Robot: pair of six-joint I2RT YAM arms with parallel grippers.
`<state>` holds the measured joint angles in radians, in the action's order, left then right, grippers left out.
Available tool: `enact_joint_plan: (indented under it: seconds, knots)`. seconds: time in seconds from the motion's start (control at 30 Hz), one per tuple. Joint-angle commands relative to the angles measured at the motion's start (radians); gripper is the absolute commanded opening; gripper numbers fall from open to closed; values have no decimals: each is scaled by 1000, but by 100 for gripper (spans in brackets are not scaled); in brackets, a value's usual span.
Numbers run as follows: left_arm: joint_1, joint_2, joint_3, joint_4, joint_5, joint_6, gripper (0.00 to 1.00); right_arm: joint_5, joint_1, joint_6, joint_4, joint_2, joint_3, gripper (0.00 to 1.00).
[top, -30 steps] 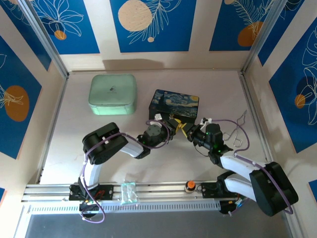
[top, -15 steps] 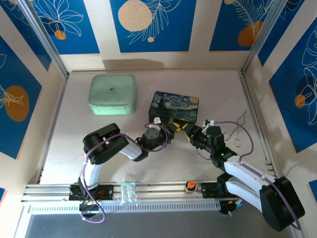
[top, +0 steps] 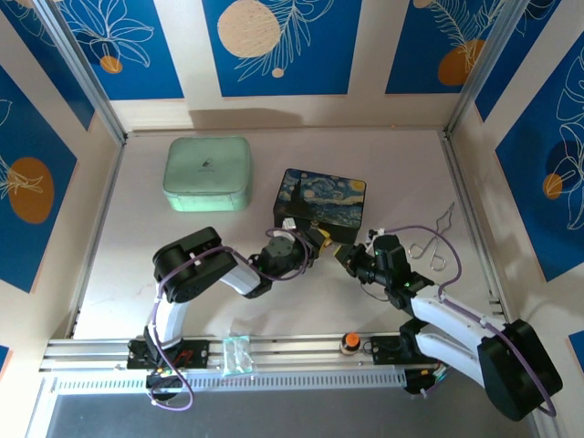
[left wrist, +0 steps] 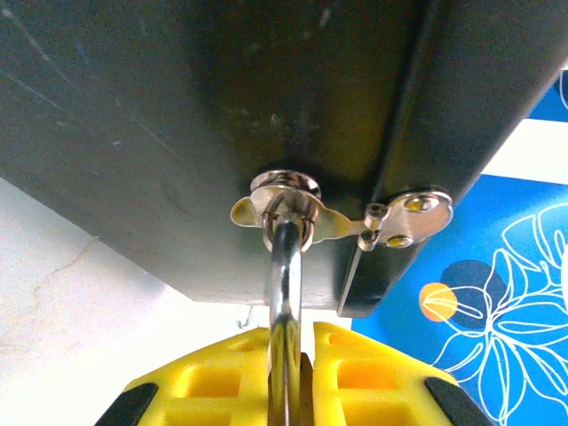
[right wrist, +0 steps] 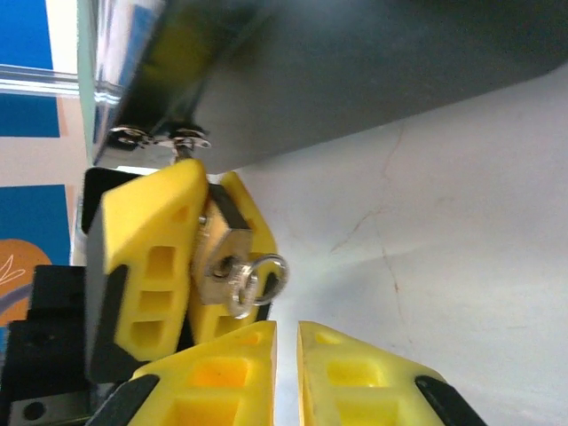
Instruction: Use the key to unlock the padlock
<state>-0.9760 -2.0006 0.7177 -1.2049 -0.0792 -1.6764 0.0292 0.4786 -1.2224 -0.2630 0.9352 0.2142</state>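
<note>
**Near edge.** Both arm bases sit on the rail, with the orange-topped knob (top: 349, 342) between them, unmoved.

**Right gripper** (right wrist: 286, 331). This is the change. Half a second ago it was pressed up against the left gripper at the lock. Now it is drawn back toward the near side, with bare table showing between the two. Its jaws stand almost together with nothing in them: closed and empty.

**Key** (right wrist: 255, 282). It is left behind, sticking out of the bottom face of the padlock (right wrist: 216, 256). Its ring hangs free just past the right fingertips and touches neither of them.

**Left gripper** (left wrist: 288, 348). It is as before, clamped on the padlock and holding it up to the front of the dark painted box (left wrist: 177, 98). The silver shackle (left wrist: 284, 266) rises between the yellow fingers and passes through the staple of the hasp (left wrist: 390, 216).

**Far side.** The wire tool (top: 436, 245) to the right and the mint-green case (top: 208, 173) at the back are both where they were.

**Reading.**
- Insertion looks done, since the key stays seated on its own.
- I take the let-go and retreat for a reset before a fresh grip on the key head.
- I cannot tell whether the key has been turned.
- The shackle is still threaded through the staple.
- The yellow fingers hide where the shackle meets the body, so I cannot see whether it has sprung.
- I count the lock as not yet opened.
</note>
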Motion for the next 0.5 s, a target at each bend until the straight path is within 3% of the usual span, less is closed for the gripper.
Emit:
enact_joint_plan:
  seconds: [0.0, 0.3, 0.47]
  knots:
    - [-14, 28, -13, -61, 21, 25, 0, -10, 3, 36, -27, 23, 38, 13]
    - [-27, 16, -37, -130, 25, -15, 0, 38, 22, 6, -249, 219, 49, 9]
    - [-35, 21, -44, -117, 31, -8, 0, -48, 56, 57, -157, 159, 77, 9]
